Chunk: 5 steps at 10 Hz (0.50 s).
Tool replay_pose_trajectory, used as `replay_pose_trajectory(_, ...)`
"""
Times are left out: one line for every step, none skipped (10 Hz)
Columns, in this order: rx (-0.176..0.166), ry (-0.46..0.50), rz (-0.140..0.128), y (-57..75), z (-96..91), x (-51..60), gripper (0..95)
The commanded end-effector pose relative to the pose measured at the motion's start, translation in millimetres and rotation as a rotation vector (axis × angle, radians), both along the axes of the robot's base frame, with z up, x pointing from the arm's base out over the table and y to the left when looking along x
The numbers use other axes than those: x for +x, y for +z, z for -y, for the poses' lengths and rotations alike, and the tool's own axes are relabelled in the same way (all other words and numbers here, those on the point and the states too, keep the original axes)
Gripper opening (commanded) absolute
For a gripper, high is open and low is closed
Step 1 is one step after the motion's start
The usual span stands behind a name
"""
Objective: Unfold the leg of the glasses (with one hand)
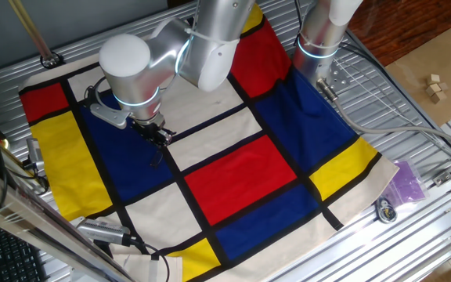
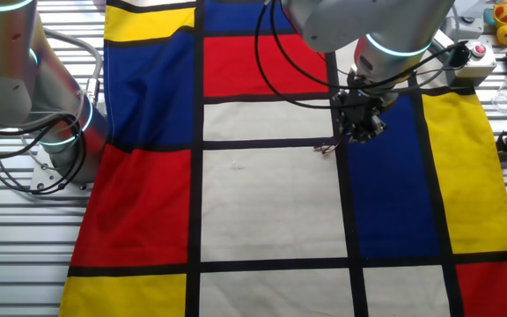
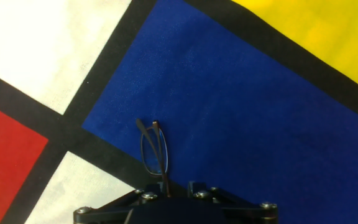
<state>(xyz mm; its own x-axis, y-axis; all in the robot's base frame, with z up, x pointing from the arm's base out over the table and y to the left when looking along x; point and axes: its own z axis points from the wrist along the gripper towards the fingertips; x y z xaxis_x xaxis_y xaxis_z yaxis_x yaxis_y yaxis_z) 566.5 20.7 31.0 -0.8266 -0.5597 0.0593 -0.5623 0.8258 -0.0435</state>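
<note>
The glasses (image 3: 153,149) are a tiny dark wire frame. In the hand view one oval lens shows over the blue square of the cloth, close to a black grid line. A thin leg runs from the frame straight down into my gripper (image 3: 174,188), which looks shut on it. In one fixed view the gripper (image 1: 156,135) hangs low over the blue square at the left, with the thin frame (image 1: 160,157) just below it. In the other fixed view the gripper (image 2: 362,130) is at the blue square's edge and the glasses (image 2: 327,148) stick out to its left.
The checked cloth (image 1: 241,172) of red, blue, yellow and cream squares covers the table. A second arm's base (image 1: 319,39) stands at the cloth's far edge. A purple thing (image 1: 408,182) and a cable (image 1: 413,129) lie on the metal slats at the right.
</note>
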Motion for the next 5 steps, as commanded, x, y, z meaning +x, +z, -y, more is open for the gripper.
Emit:
replay_pose_trajectory(-0.001,0.002,-0.002,1.3,-0.3,-0.6,0.0)
replay_pose_trajectory(-0.001,0.002,-0.001,1.6,-0.4,-0.7,0.0)
replay_pose_trajectory(0.000,0.006,-0.002,1.4,-0.4,-0.7,19.0)
replay_pose_trajectory(0.001,0.011,-0.002,1.3,-0.5,-0.7,19.0)
replay_pose_trajectory(0.001,0.012,-0.002,1.3,-0.5,-0.7,19.0)
